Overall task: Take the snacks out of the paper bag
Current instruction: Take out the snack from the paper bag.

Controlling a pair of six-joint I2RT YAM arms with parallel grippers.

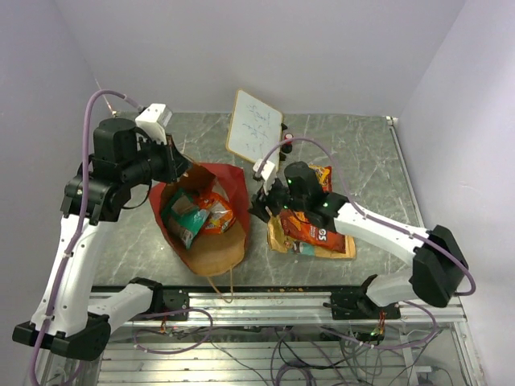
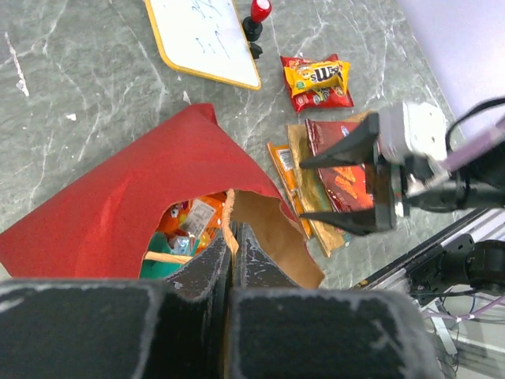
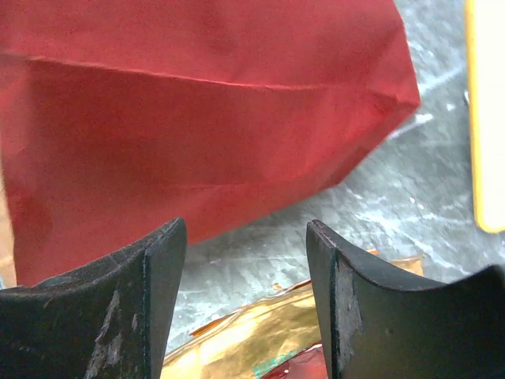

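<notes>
The red paper bag (image 1: 205, 229) lies on the table with its mouth open, brown inside. Orange and teal packets (image 1: 197, 211) show inside it, also in the left wrist view (image 2: 185, 225). My left gripper (image 2: 233, 237) is shut on the bag's paper handle and holds it up. Several snack packets (image 1: 310, 229) lie in a pile right of the bag, with a red-and-yellow one (image 2: 318, 81) further back. My right gripper (image 3: 246, 237) is open and empty, between the bag's red side (image 3: 197, 110) and a gold packet (image 3: 260, 339).
A white tilted whiteboard (image 1: 253, 125) stands at the back, also in the left wrist view (image 2: 201, 35). A small red-and-black bottle (image 2: 256, 17) stands beside it. The table's metal front rail (image 1: 265, 305) runs below the bag.
</notes>
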